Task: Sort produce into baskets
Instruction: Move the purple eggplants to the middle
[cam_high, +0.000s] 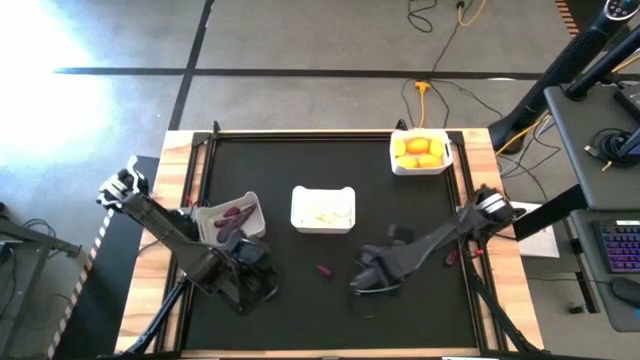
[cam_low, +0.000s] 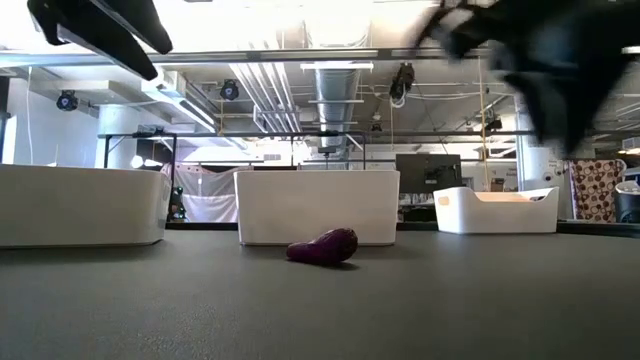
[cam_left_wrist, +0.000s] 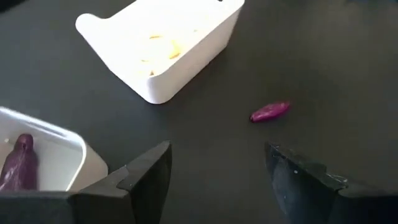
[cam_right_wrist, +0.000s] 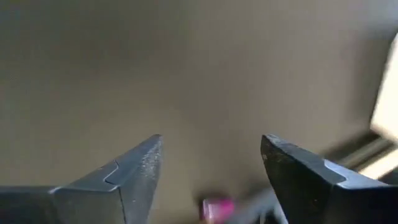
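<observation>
With both grippers spread empty, the loose eggplant at lower centre must next be grasped and binned.

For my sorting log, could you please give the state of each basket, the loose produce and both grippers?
Left white plastic basket: holds dark purple eggplants.
Middle white plastic basket: holds pale pieces.
Far right white plastic basket: holds yellow and orange citrus.
Small purple eggplant: loose on the black mat.
Left gripper: open, empty.
Right gripper: open, empty.
</observation>
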